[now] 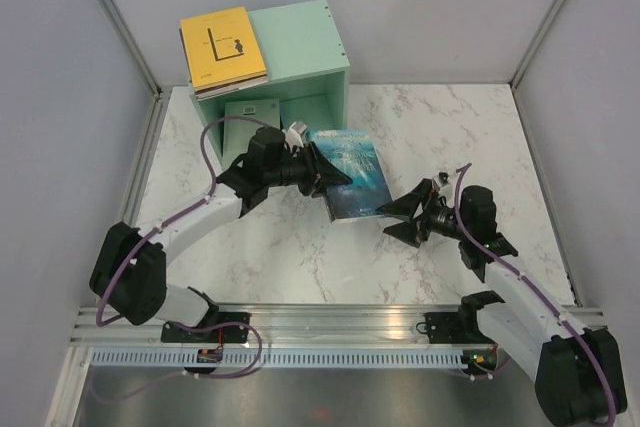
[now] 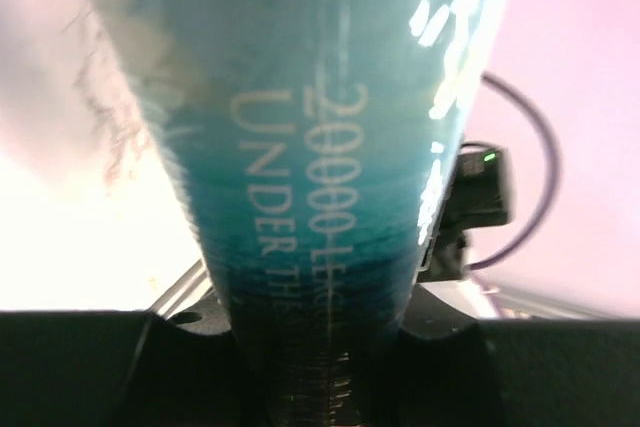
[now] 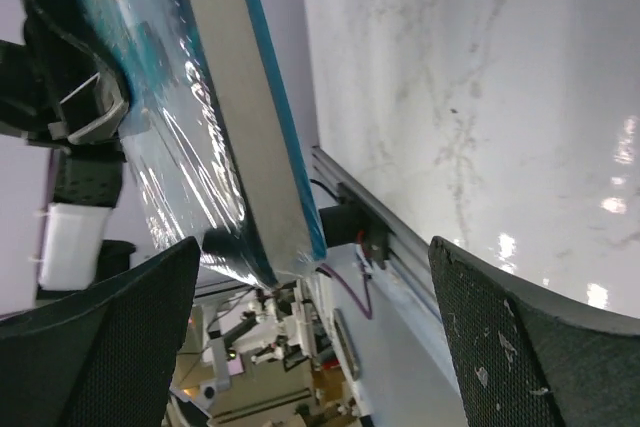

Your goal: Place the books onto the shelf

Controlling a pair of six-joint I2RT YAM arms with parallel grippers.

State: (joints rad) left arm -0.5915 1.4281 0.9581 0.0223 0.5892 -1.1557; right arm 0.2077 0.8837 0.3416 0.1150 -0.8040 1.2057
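At the far left, a yellow-orange book (image 1: 222,47) lies on a small stack on top of the shelf (image 1: 305,42). A pale mint-green book (image 1: 250,112) sits inside the opening, which faces the arms. Just in front of that opening, the left gripper (image 1: 322,173) has its fingers clamped on one edge of the teal-blue book (image 1: 352,179) — the left wrist view shows the cover pinched between the black pads. The book slants out to the right over the marble table (image 1: 480,147), apparently raised off it. Further right, the right gripper (image 1: 392,219) hangs with its fingers wide apart; the book's near corner is just ahead of them, not between them.

The step in hand looks like passing this book to the right gripper. To do it well, the left arm should hold the book's free edge out to the right gripper, and let go only once the right fingers have closed on it.
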